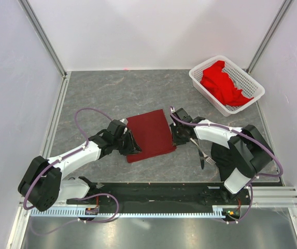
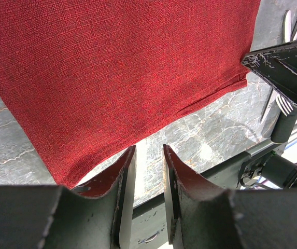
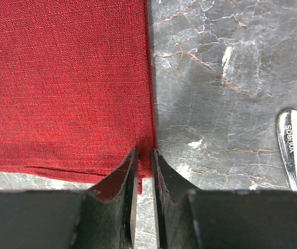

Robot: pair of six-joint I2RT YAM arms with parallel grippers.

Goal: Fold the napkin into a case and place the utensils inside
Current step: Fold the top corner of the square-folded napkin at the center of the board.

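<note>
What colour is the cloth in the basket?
Bright red cloth, lying in a white basket; it shows best in the top view.

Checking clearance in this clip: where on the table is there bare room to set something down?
Free: the far stretch of table between napkin and back wall, left of the basket. Crowded: left tool and right tool flank the napkin; utensils lie beside the right arm.

- The napkin (image 2: 112,67) is running off the left wrist view's top and left edges.
- A utensil handle (image 3: 295,150) is leaving the right wrist view's right edge, its type unclear.
- The right arm (image 1: 218,132) is covering part of the utensils (image 1: 206,155).
- The right end effector (image 3: 144,155) is straddling the napkin's edge; its grip is unclear.
</note>
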